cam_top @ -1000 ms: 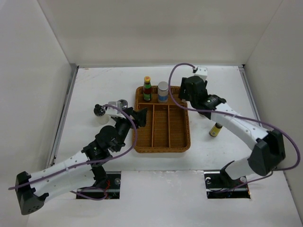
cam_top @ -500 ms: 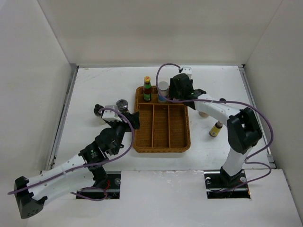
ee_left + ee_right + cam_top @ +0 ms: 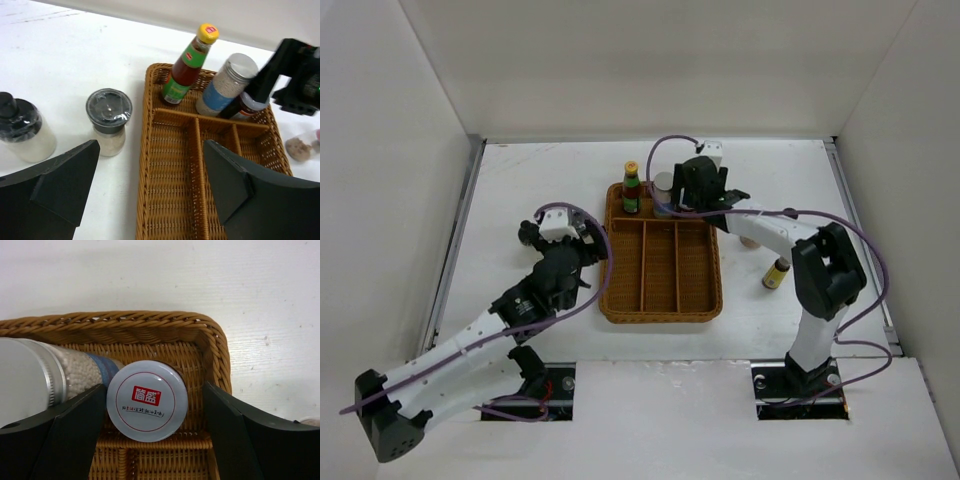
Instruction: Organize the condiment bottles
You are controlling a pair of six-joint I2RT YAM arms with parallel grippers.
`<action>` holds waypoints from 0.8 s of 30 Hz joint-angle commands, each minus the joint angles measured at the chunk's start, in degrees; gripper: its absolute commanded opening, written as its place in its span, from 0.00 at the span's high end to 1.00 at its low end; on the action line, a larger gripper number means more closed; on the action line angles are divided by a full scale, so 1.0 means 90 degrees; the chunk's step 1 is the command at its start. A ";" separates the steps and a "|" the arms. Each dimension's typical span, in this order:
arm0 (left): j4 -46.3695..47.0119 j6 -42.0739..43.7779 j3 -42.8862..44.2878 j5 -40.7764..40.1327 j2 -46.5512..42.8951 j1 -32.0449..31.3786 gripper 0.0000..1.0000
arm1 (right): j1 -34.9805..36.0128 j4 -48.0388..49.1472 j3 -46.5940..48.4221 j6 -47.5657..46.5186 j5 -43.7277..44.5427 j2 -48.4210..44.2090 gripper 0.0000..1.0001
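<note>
In the back row of the wicker tray (image 3: 662, 318) stand a green-red bottle with a yellow cap (image 3: 631, 188) (image 3: 187, 70), a white shaker with a blue band (image 3: 225, 87) (image 3: 60, 370) and a white-lidded bottle with a red label (image 3: 147, 401) (image 3: 250, 106). My right gripper (image 3: 698, 195) (image 3: 154, 387) hangs open around that lid, with a gap on the right side. Open and holding nothing, my left gripper (image 3: 590, 240) (image 3: 151, 145) straddles the tray's left rim (image 3: 145, 150). Two black-lidded shakers (image 3: 108, 127) (image 3: 20, 131) stand on the table left of the tray.
A small black-capped bottle with a yellow label (image 3: 776, 272) stands on the table right of the tray. A clear pink-capped jar (image 3: 300, 148) lies near the tray's right side. The tray's three long front compartments (image 3: 660, 265) hold nothing. White walls close in the table.
My right gripper swung left over the tray's back right corner and its jaws widened off the white-lidded bottle. My left gripper drew back left and opened wider.
</note>
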 commanded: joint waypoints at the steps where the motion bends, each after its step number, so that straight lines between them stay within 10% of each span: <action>1: -0.0476 -0.0060 0.0714 -0.0104 0.0381 0.0278 0.14 | -0.0027 0.0476 0.0081 -0.0042 0.0219 -0.0801 0.15; 24: -0.0634 -0.0275 0.1838 0.1175 0.3457 0.2223 0.10 | 0.0510 0.1198 -0.2654 0.0115 -0.0083 -0.4309 0.04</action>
